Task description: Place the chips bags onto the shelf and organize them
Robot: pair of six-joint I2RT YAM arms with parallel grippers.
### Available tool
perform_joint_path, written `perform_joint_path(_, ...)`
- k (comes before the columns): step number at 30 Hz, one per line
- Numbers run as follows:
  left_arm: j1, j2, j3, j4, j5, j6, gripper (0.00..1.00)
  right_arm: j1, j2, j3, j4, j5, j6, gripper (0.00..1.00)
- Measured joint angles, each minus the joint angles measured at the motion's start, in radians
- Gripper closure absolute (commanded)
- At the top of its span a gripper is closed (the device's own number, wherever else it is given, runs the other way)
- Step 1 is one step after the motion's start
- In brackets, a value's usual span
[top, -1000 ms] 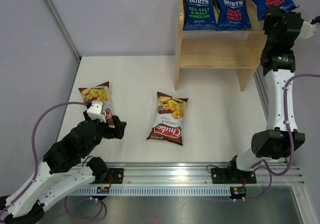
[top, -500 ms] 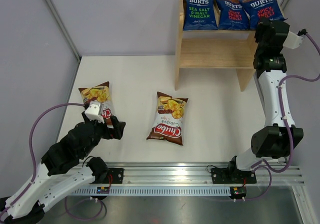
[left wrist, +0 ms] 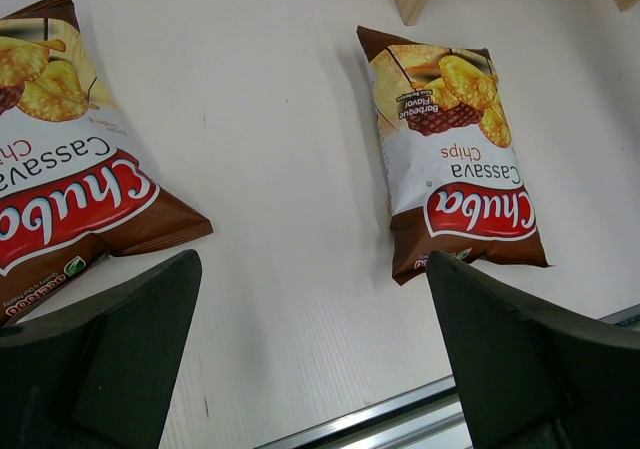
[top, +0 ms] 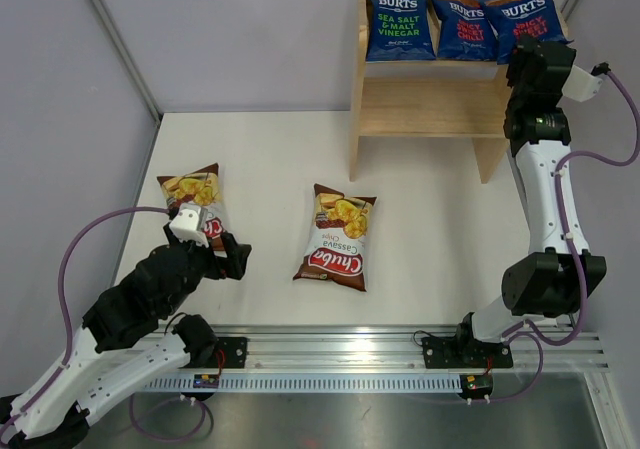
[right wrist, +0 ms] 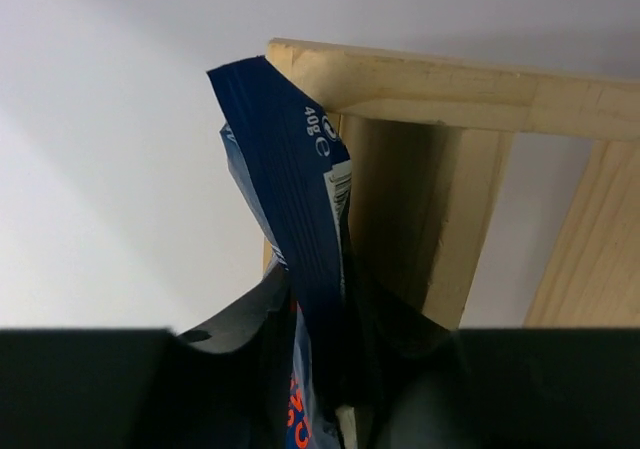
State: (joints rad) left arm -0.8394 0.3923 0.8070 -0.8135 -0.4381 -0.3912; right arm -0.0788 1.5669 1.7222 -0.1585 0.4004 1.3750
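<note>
Shelf: light two-tier wooden shelf (top: 430, 107) at the far side of the white table (top: 270, 159).
Top tier: three glossy dark blue BURTS bags in a row: green-accent bag (top: 399, 25), middle red-accent bag (top: 464, 26), right red-accent bag (top: 527, 17), which is tilted and overlaps the middle one.
Right gripper (top: 530, 51): fingers pinch the right red-accent bag's sealed edge, beside the shelf's side panel.
Left gripper (left wrist: 310, 309): fingers spread wide, holding nothing, well above the table.
Table: two brown-white Chuba bags lie flat, the left Chuba bag (top: 195, 199) just beside the left gripper, the centre Chuba bag (top: 338, 237) mid-table.

Three blue BURTS bags (top: 465, 27) line the top tier of the shelf (top: 430, 104); two Chuba bags (top: 337, 237) lie flat.
</note>
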Motion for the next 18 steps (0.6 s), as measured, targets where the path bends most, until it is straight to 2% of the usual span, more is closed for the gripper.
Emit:
perform_joint_path(5, 0.000, 0.000, 0.000, 0.000, 0.000, 0.000, 0.01, 0.021, 0.000, 0.002, -0.013, 0.012, 0.015, 0.42)
perform_joint_path(16, 0.000, 0.000, 0.000, 0.000, 0.000, 0.000, 0.01, 0.028, 0.022, 0.193, -0.195, 0.055, -0.111, 0.40)
perform_joint_path(18, 0.000, -0.002, 0.000, 0.000, 0.000, 0.000, 0.01, 0.023, 0.022, 0.211, -0.223, 0.051, -0.131, 0.45)
